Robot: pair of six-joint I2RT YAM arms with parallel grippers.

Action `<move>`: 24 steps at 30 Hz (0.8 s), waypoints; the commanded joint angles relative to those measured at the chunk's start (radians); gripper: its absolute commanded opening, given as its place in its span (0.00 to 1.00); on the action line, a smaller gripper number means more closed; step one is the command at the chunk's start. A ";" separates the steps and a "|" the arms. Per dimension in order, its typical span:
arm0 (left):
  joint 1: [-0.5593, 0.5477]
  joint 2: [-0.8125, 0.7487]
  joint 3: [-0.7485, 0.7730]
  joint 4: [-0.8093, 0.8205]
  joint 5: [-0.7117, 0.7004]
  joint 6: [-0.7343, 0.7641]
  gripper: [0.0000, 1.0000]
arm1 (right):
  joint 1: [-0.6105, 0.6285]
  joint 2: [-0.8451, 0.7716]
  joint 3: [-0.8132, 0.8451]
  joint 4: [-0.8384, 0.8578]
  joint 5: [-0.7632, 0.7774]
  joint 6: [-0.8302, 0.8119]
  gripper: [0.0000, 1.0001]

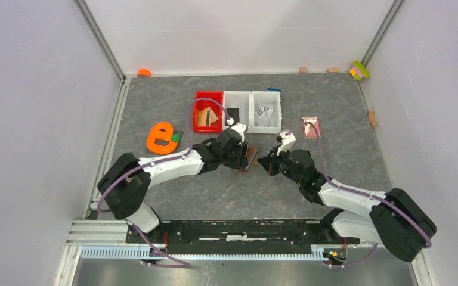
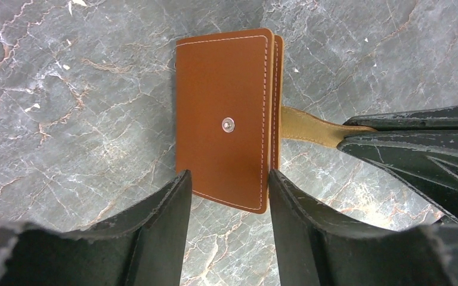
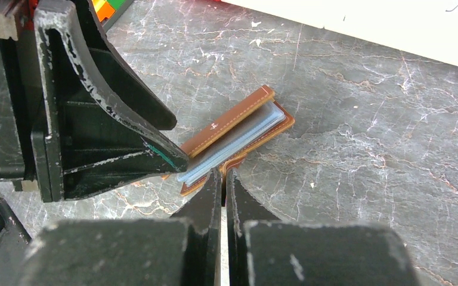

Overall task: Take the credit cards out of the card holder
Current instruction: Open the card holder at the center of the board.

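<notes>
The small brown leather folding card holder (image 2: 223, 119) is held folded, tilted on edge, above the middle of the grey marbled tabletop (image 2: 65, 119). The left gripper (image 2: 226, 174) is at its 9 o'clock, jaws parted and flanking one end. The right gripper (image 3: 223, 173), at 3 o'clock, has its jaws clenched on the tan snap tab (image 2: 310, 126). Pale blue lining (image 3: 232, 149) shows between the leaves.

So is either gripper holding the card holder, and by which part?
The right gripper is pinched shut on the snap tab of the card holder. The left gripper straddles one end; it is not gripping.
</notes>
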 commanded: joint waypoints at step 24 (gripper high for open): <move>0.035 0.011 0.119 -0.079 -0.043 -0.099 0.18 | 0.002 -0.038 0.012 0.004 0.022 -0.018 0.00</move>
